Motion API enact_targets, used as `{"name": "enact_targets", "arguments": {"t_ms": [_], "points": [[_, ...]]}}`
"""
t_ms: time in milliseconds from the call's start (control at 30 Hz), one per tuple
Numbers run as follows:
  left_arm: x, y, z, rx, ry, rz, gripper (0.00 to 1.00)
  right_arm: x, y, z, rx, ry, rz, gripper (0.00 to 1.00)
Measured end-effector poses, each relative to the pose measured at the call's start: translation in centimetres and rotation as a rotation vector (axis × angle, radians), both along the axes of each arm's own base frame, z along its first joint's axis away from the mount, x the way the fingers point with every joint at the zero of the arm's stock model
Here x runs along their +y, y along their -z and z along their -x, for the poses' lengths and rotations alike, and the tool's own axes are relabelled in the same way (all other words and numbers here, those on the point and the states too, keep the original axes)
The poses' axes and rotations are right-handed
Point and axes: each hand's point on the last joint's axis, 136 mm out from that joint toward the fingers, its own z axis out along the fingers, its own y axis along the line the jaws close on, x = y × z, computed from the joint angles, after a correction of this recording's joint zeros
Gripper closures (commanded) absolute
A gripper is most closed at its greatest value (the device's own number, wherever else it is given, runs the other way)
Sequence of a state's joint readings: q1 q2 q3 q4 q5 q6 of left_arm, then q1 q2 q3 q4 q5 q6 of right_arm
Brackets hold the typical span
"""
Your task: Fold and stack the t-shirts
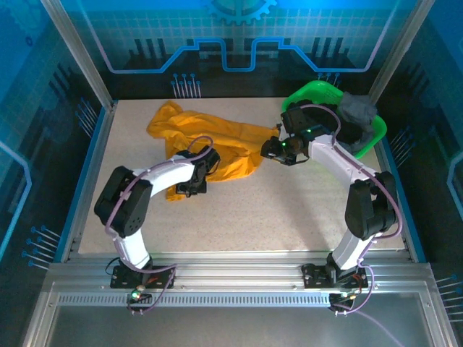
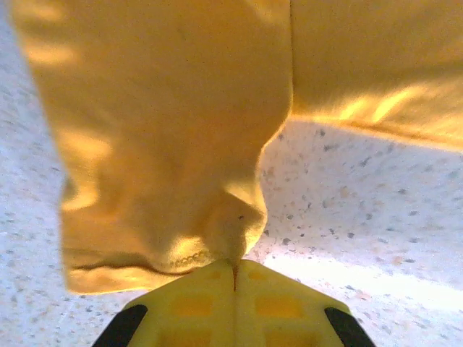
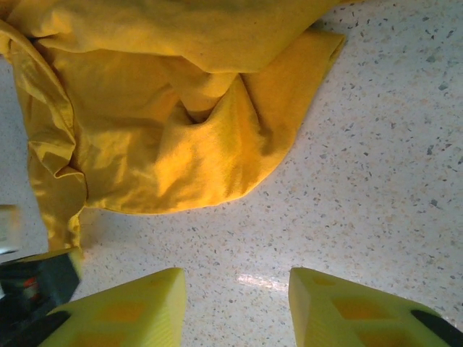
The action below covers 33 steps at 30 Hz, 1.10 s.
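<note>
An orange-yellow t-shirt [image 1: 217, 141] lies crumpled on the speckled table, spread from the back left toward the middle. My left gripper [image 1: 192, 185] is at its near edge, and in the left wrist view the left gripper [image 2: 235, 266] is shut on a pinched fold of the t-shirt [image 2: 166, 144], whose hem bunches up at the fingertips. My right gripper [image 1: 269, 150] hovers at the t-shirt's right edge; in the right wrist view the right gripper [image 3: 237, 289] is open over bare table, just short of the t-shirt [image 3: 166, 137]. A dark grey t-shirt [image 1: 358, 108] lies in the basket.
A bright green plastic basket [image 1: 312, 92] sits at the back right corner, right behind the right arm. Metal frame posts and blue walls ring the table [image 1: 289, 210]. The left arm's dark link [image 3: 32, 289] shows at the left edge of the right wrist view.
</note>
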State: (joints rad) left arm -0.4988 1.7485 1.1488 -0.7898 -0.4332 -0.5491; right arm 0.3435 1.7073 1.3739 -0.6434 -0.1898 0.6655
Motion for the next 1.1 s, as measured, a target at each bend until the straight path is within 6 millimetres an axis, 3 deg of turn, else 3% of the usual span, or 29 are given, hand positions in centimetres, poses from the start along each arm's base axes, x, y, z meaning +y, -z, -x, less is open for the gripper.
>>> {"name": "enact_targets", "arguments": {"t_ms": [200, 267, 367, 467, 600, 800, 1100], "points": [[1.5, -9.3, -1.3, -0.292, -0.128, 0.123, 1.00, -1.2, 0.5, -0.2, 0.005, 0.031, 0.036, 0.62], [3.7, -12.2, -1.2, -0.386, -0.228, 0.170, 1.00, -1.9, 0.6, -0.5, 0.003, 0.052, 0.050, 0.62], [8.2, -14.3, 0.0, -0.487, -0.399, 0.203, 1.00, -3.0, 0.7, -0.9, -0.001, 0.081, 0.071, 0.62], [12.8, -14.2, 2.3, -0.531, -0.576, 0.203, 1.00, -3.6, 1.0, -1.1, 0.005, 0.095, 0.090, 0.62], [16.1, -11.6, 5.3, -0.503, -0.746, 0.203, 1.00, -3.6, 2.1, -1.9, 0.025, 0.100, 0.112, 0.61], [16.6, -7.3, 8.7, -0.403, -0.885, 0.234, 1.00, -3.6, 5.1, -2.7, 0.095, 0.109, 0.156, 0.62], [16.5, -6.7, 9.2, -0.379, -0.913, 0.243, 1.00, -2.7, 7.2, -6.9, 0.082, 0.122, 0.220, 0.60]]}}
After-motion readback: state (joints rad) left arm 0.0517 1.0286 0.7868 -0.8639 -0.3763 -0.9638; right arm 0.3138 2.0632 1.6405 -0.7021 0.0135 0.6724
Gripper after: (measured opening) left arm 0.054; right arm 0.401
